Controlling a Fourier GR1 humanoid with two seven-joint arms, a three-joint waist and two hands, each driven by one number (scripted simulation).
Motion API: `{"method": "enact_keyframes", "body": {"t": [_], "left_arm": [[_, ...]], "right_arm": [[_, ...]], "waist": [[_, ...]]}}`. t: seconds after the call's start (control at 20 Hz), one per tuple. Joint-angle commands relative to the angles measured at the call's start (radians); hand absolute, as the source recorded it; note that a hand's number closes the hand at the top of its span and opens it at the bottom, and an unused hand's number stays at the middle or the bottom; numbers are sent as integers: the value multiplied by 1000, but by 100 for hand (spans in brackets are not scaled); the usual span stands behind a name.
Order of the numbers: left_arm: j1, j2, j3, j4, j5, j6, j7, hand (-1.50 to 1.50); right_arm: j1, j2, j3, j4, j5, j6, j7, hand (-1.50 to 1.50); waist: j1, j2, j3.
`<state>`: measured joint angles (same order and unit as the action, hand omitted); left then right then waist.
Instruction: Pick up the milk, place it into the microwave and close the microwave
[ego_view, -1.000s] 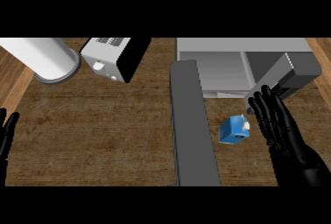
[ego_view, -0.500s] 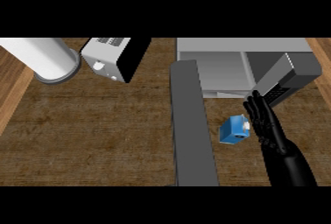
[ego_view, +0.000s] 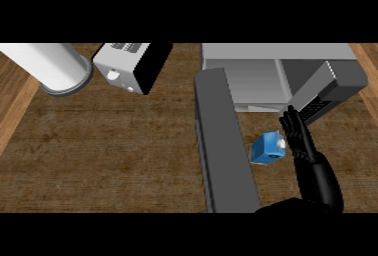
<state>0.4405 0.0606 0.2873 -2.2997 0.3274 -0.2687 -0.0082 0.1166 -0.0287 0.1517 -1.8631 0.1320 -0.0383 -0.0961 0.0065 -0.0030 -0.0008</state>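
Milk (ego_view: 266, 149) sits on the counter (ego_view: 111, 150) between door (ego_view: 221, 140) and my right hand (ego_view: 299, 137), whose straight fingers lie alongside it, so I curl them round before lifting toward the microwave (ego_view: 258, 75).

The microwave (ego_view: 273, 75) stands open at the counter's far right, and its door (ego_view: 221, 145) swings out toward the near edge as a long grey wall, closing off the left side of the lane in front of the cavity. In that lane the blue milk carton (ego_view: 267, 150) sits just beside the door, with the right hand (ego_view: 299, 137), fingers straight, touching or nearly touching its right side. Left of the door the brown counter (ego_view: 111, 150) lies wide and bare, with a toaster (ego_view: 129, 65) and a white cylinder (ego_view: 48, 65) only at the far edge.
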Motion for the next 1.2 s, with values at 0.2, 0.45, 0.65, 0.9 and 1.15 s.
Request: {"method": "enact_keyframes", "body": {"t": [0.2, 0.45, 0.65, 0.9, 1.15], "left_arm": [[-8, -1, 54, -34, 31, -21, 40, -150], [3, -15, 98, -6, 77, -71, 43, -150], [-20, -35, 90, -7, 37, -76, 56, -150], [41, -41, 153, -38, 111, -144, 27, -150], [89, -60, 142, -66, 119, -159, 15, -150]], "right_arm": [[-14, -31, -125, 241, -43, 12, -160, -150], [-99, -60, -194, 388, -57, 28, -223, -150], [-120, -82, -217, 473, -87, 82, -289, -150], [-156, -58, -215, 720, -41, 75, -480, -150], [-255, -113, -283, 871, -52, 90, -548, -150]], "waist": [[-2, 3, 1], [0, 3, 1], [-2, 3, 1], [6, 3, 1], [7, 3, 1]]}}
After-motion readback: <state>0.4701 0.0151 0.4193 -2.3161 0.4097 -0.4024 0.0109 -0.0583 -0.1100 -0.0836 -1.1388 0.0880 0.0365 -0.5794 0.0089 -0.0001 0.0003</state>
